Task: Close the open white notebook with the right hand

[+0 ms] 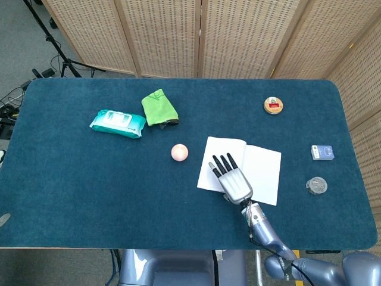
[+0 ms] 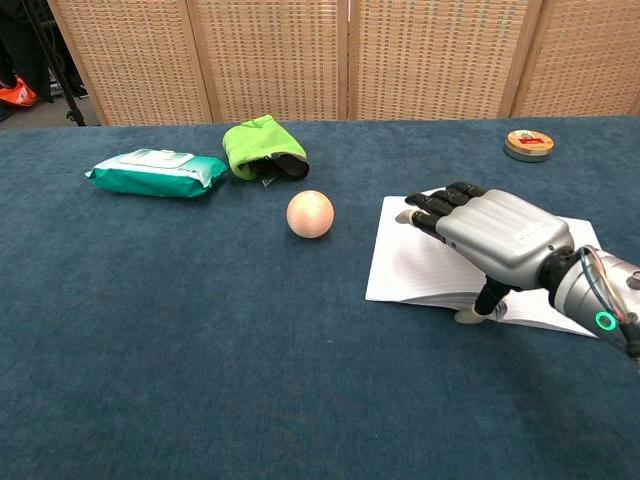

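White notebook [image 1: 256, 168]: lies open and flat on the bench [image 1: 89, 190], right of centre and toward the near edge. Two plain white pages, rectangular, meeting at a shallow central fold; the chest view shows faint ruling on the left page and a thin stack of leaves along the near edge.

Right hand [image 1: 233, 179]: silver-grey metallic shell on the back, black fingers [image 1: 222, 164] with pale tips on the thumb and index finger only. It hovers palm-down over the notebook's left page near the fold, fingers stretched out straight and close together, holding nothing. In the chest view the thumb points down and its pale tip is just off the page, in front of the near edge; the fingertips sit just above or on the paper, which of the two cannot be told. A green light ring shows at the wrist.

Bench: covered in dark teal, short-pile fabric with rounded corners.

Ball [image 1: 180, 152]: small, smooth, pale pink sphere, just left of the notebook, apart from it.

Wipes pack [image 1: 118, 123]: soft teal and white plastic pouch, lying flat at the far left.

Green cloth [image 1: 159, 108]: bright, folded fabric with a dark edge, beside the wipes pack.

Round tin [image 1: 273, 105]: flat disc, tan rim, red and white top, far right.

Blue box [image 1: 322, 152]: small, rectangular, near the right edge.

Grey disc [image 1: 317, 185]: small, round, translucent-looking, just nearer than the blue box.
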Robot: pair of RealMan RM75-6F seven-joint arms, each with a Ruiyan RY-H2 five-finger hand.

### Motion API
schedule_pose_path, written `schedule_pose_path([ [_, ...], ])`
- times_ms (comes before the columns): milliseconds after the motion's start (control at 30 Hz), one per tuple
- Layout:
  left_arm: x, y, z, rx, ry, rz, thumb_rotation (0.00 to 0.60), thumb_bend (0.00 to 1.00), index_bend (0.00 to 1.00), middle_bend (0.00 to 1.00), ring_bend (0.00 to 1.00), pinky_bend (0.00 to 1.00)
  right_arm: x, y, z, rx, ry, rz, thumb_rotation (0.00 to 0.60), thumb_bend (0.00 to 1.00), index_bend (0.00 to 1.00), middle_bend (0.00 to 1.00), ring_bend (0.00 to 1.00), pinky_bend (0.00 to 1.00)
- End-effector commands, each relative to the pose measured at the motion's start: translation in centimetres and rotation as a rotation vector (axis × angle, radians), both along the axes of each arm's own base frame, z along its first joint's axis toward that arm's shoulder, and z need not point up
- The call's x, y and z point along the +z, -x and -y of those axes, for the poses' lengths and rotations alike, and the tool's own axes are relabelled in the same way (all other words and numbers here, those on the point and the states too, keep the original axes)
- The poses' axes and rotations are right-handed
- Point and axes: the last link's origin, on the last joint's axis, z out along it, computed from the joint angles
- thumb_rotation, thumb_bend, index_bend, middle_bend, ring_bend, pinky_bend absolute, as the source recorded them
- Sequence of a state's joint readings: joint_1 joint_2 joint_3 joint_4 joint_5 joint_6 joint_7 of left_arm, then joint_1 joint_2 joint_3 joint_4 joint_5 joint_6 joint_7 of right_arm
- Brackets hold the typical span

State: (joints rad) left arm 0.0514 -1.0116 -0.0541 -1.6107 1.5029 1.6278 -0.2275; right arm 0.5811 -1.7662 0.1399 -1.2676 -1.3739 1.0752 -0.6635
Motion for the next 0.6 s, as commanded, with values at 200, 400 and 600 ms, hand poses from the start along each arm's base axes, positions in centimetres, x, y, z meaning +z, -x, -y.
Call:
schedule_pose_path([
  [200,0.0,0.0,0.1,0.0,0.0,0.001,0.6,0.0,0.0,0.0,0.0,0.0,-0.6,-0.3,0.0,0.028,0.026,-0.033,0.6,0.0,0.0,0.0,0.0,0.0],
  [400,0.0,0.0,0.1,-0.001,0.002,0.002,0.6,0.0,0.0,0.0,0.0,0.0,-1.0,-0.3,-0.1,0.024,0.028,-0.041,0.6,0.0,0.0,0.0,0.0,0.0],
  [600,0.0,0.0,0.1,-0.003,0.002,0.005,0.6,0.0,0.0,0.0,0.0,0.0,-1.4,-0.7,-0.1,0.03,0.035,-0.046,0.6,0.04,0.0,0.0,0.0,0.0],
])
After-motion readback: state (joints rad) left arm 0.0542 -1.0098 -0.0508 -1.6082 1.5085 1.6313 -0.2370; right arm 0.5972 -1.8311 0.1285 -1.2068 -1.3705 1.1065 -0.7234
